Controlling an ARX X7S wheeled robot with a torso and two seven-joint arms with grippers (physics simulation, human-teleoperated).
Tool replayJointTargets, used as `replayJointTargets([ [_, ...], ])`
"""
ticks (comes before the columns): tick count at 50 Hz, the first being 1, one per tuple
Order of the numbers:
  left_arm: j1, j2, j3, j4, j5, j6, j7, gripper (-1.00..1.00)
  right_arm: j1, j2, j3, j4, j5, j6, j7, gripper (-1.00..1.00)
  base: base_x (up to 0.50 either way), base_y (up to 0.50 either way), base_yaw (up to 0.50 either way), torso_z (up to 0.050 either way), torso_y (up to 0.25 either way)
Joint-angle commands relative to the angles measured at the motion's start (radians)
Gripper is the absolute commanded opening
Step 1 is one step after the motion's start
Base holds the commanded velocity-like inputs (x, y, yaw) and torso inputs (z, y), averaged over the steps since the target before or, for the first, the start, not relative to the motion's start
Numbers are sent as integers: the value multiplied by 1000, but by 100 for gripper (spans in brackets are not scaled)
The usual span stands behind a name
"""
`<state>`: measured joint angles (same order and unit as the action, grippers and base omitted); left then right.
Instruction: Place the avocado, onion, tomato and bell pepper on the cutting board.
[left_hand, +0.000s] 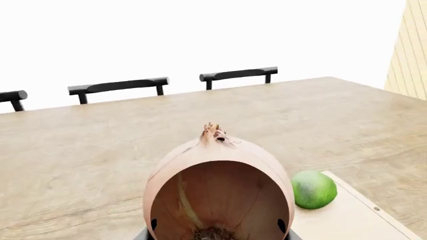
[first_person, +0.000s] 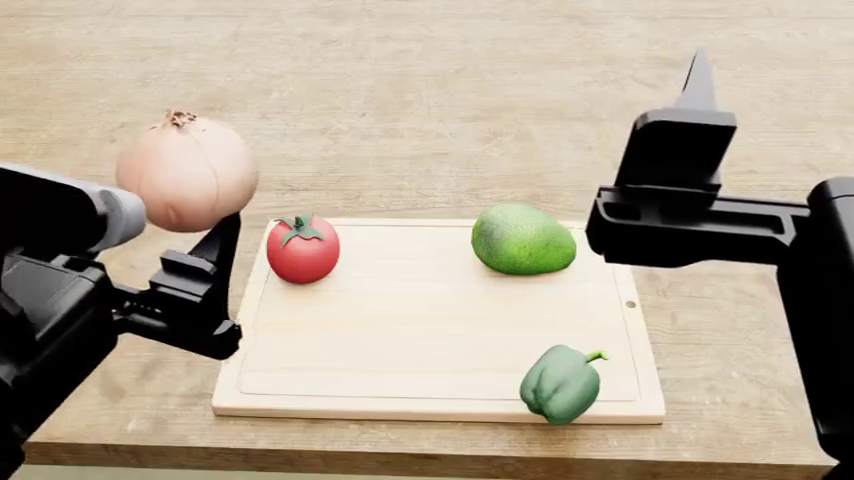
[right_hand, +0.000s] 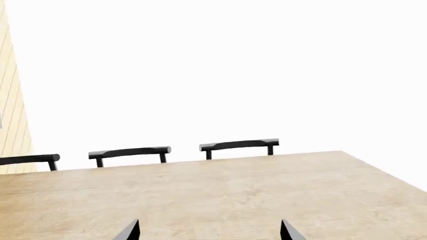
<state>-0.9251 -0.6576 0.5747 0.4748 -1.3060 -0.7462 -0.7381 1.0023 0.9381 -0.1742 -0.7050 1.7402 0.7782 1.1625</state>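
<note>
My left gripper (left_hand: 217, 236) is shut on the onion (left_hand: 217, 192), a pale tan-pink bulb with a dry brown tip. In the head view the onion (first_person: 187, 172) hangs above the table, just past the left edge of the cutting board (first_person: 427, 330). On the board lie the tomato (first_person: 303, 249) at the far left, the avocado (first_person: 522, 239) at the far right and the bell pepper (first_person: 561, 383) near the front right corner. The avocado (left_hand: 313, 189) also shows on the board (left_hand: 343, 220) in the left wrist view. My right gripper (right_hand: 210, 232) is open and empty, raised over the table right of the board (first_person: 694, 85).
The wooden table (first_person: 441, 110) stretches far beyond the board. Its front edge (first_person: 400, 462) runs close under the board. Black chair backs (left_hand: 119, 86) (right_hand: 238, 145) line the far side. A slatted wall (left_hand: 408, 50) stands at the table's end.
</note>
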Motion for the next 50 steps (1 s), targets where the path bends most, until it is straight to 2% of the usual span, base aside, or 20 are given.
replayJointTargets([
  [1,-53,112,75,-237,116,36,151,-100,-15,8,9,-9,0,-8,2,100,0,0,0,0,0],
  [24,-113,325,205,-690,289,133,397,-100,-18,10,3,-5,-6,-6,-8,100,0,0,0,0,0],
  [41,-59,373,242,-820,326,184,454,-100,-27,11,1,-12,-2,-11,-2,100,0,0,0,0,1],
  [50,-20,379,254,-812,321,187,453,-100,-43,17,5,-20,6,-18,1,100,0,0,0,0,0],
])
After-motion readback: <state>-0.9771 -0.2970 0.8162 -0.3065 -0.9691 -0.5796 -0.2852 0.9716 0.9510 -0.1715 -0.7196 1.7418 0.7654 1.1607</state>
